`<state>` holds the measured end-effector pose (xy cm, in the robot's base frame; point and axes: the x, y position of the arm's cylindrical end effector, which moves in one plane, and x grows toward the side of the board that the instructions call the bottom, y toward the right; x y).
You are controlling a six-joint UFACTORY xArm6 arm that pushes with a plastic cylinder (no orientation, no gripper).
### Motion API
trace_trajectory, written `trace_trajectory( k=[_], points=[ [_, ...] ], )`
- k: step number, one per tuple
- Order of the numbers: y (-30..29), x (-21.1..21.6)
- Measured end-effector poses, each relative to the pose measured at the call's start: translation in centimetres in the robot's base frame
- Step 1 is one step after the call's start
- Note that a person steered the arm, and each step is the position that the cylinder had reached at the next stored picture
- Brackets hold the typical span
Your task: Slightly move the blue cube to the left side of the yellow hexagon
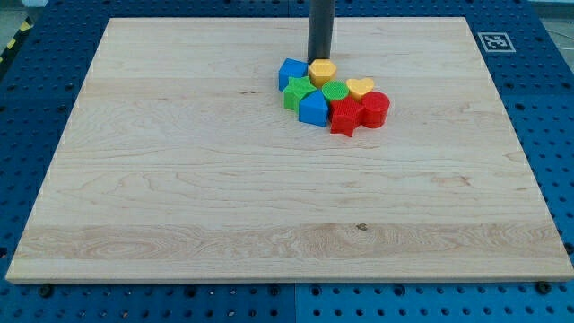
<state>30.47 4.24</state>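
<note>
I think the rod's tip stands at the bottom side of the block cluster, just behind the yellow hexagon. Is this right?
Not quite. The camera view shows my tip at the top side of the cluster, just behind the yellow hexagon.

A lab bench: wooden board on blue perforated table

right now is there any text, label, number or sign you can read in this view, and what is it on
No readable words, numbers or brand names anywhere.
One sign only: a black-and-white square fiducial marker, a pattern and not text, on the blue table by the wooden board's corner at the view's top right.
The coloured blocks, including the blue cube and yellow hexagon, carry no print.
</note>
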Motion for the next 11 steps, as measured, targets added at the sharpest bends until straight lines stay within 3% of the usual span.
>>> trace_trajectory(
  k=[2,3,4,5,11],
  points=[
    [1.4,-0.4],
    [-1.7,-1.8],
    [-10.8,-2.3],
    [-14.1,-2.3],
    [-5.9,3.1]
  ],
)
